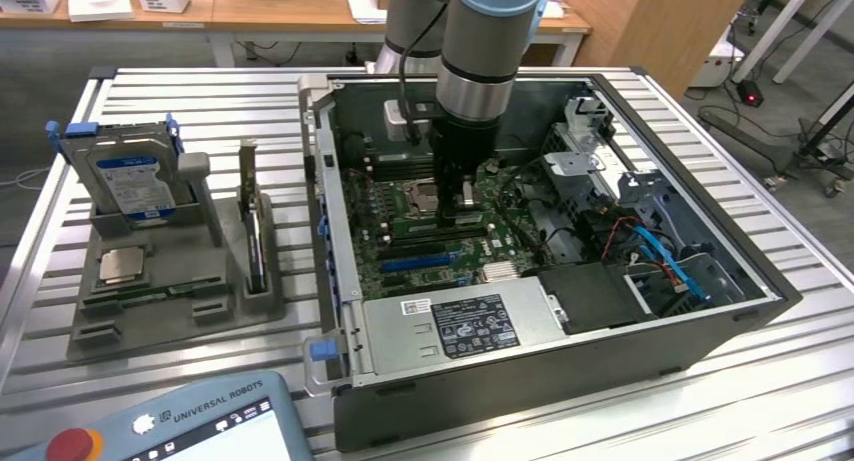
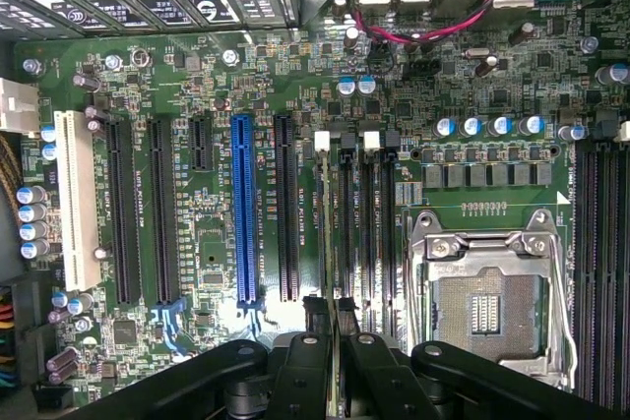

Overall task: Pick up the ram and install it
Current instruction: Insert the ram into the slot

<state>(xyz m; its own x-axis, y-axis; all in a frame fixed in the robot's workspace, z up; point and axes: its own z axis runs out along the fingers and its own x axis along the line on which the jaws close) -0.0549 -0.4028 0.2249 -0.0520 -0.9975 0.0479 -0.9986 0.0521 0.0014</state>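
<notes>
Fingers (image 2: 316,314) grasp the ram (image 2: 326,233), which stands on edge along a memory slot (image 2: 321,142) near the processor socket (image 2: 487,292), on the motherboard (image 2: 212,272) inside the open computer case (image 1: 534,381) on the counter (image 1: 801,381).

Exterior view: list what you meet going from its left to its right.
hard drive → expansion card → computer case's left wall → gripper closed on the ram → blue cables

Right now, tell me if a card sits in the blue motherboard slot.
No. The blue slot stands bare along its whole length, nothing seated in it.
</notes>
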